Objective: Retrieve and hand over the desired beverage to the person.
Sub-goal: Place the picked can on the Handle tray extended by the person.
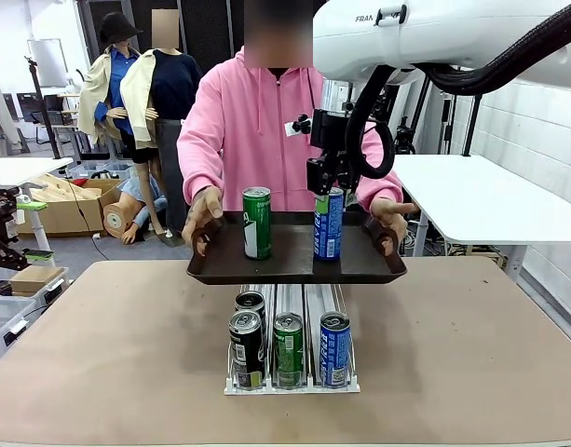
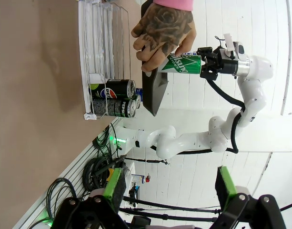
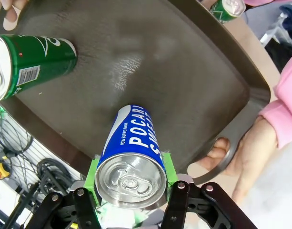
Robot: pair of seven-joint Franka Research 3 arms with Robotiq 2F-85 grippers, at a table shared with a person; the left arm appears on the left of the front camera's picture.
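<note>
We set the blue can (image 3: pixel 131 157), pinched by the right end effector (image 3: pixel 131 183), on the person's tray (image 1: pixel 294 265); next, release.

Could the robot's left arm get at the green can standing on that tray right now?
Probably yes: the green can stands free on the tray, and the open left gripper holds nothing, though it hangs far off.

1. My right gripper (image 3: pixel 131 183) has its green pads (image 3: pixel 92 172) closed on both sides of a blue Pocari Sweat can (image 3: pixel 131 157) standing near one edge of the dark tray (image 3: pixel 184 81).
2. A green can (image 3: pixel 31 62) is standing on the tray toward another corner.
3. The person's hand (image 3: pixel 246 152) is gripping the tray's handle.
</note>
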